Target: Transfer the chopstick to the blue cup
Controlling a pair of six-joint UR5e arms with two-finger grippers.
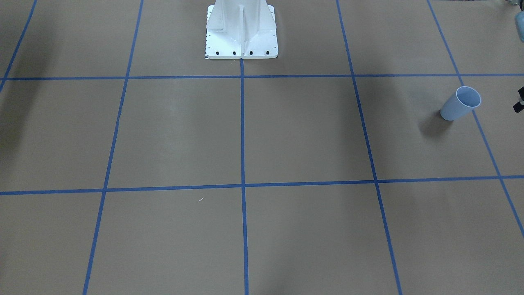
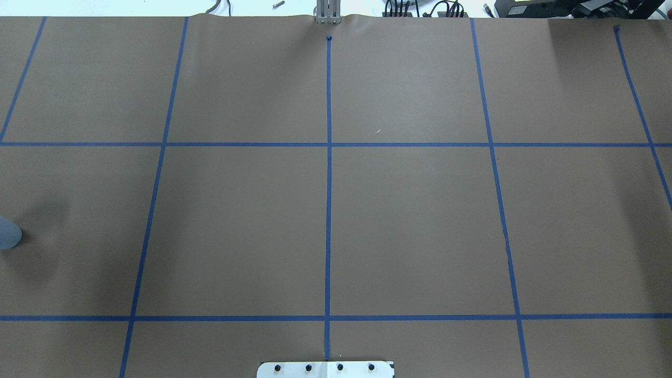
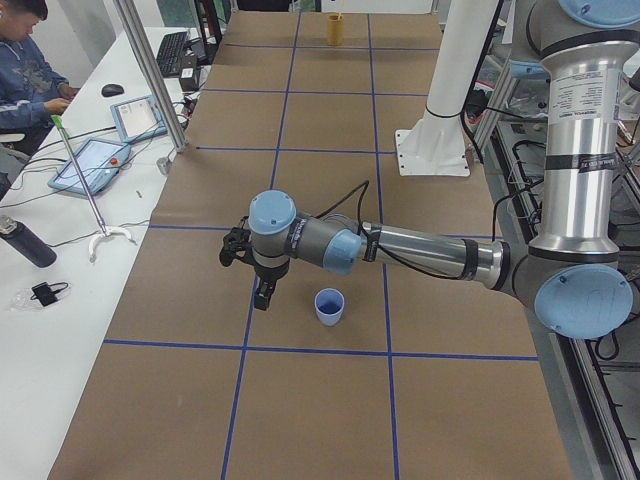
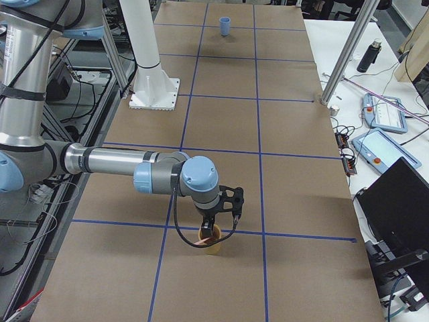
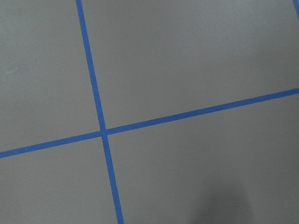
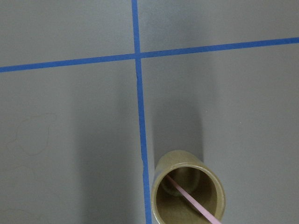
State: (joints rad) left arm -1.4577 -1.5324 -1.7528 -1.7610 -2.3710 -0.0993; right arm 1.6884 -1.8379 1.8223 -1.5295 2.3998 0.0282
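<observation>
Chopstick [image 6: 191, 198] sits inside the tan cup [image 6: 157, 193], not in the blue cup [image 1: 460, 103]. The tan cup stands upright on the brown desk [image 1: 307, 135], its base beside a blue tape line [image 6: 141, 116] just below a tape crossing in the right wrist view. Nothing else lies close to the tan cup.

The chopstick is pale pink and leans diagonally. Its low end is down in the tan cup and its high end crosses the rim toward the lower right of the wrist view, where the frame edge cuts it off. Its long axis is tilted, not vertical.

Right claw [image 4: 209, 231] hangs straight over the tan cup's mouth with its tips well above the rim. Its jaws are wide open, but I cannot tell whether it touches the chopstick. The wrist view shows no fingers.

The blue cup is upright, mouth up, at the opposite end of the desk from the tan cup, well apart from it. The white pedestal [image 1: 241, 32] stands off to one side of the stretch between them. Left claw [image 3: 262, 297] is also at that end far from the tan cup. It points down over bare desk, near the blue cup but clear of it, and I cannot tell its opening. A person [image 3: 25, 70] sits at a side bench.
</observation>
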